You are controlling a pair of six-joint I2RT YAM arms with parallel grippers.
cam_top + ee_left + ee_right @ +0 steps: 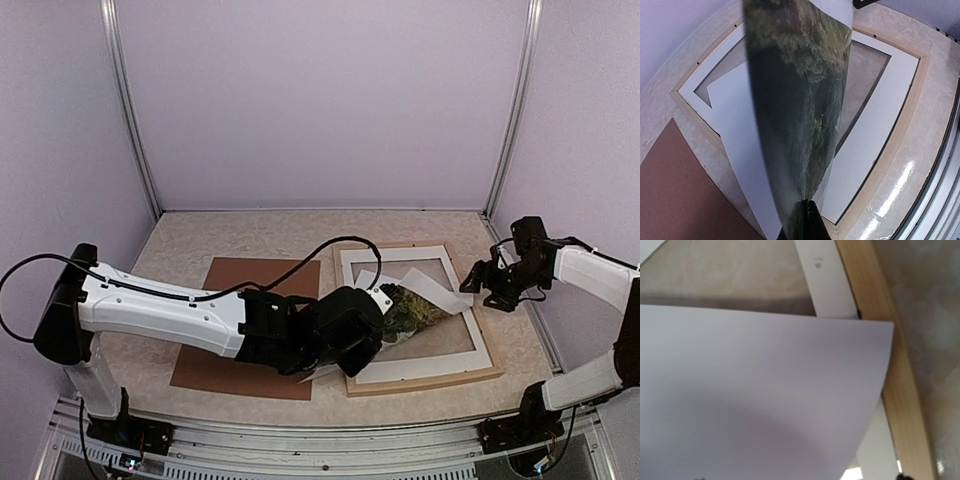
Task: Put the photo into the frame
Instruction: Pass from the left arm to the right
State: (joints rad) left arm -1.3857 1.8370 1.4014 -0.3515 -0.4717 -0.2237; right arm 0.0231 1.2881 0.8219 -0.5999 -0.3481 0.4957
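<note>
Left pincer is clamped on the near-left edge of the photo, holding the print bowed above the frame instead of flat, probably so it clears the wooden rails. Right pincer sits at the photo's right corner, apparently to grip that end. It is open and not gripping, though white paper fills its camera. The frame lies flat on the surface, white mat showing, with the brown backing board just left of it. The print is likely being lifted out of the frame.
</note>
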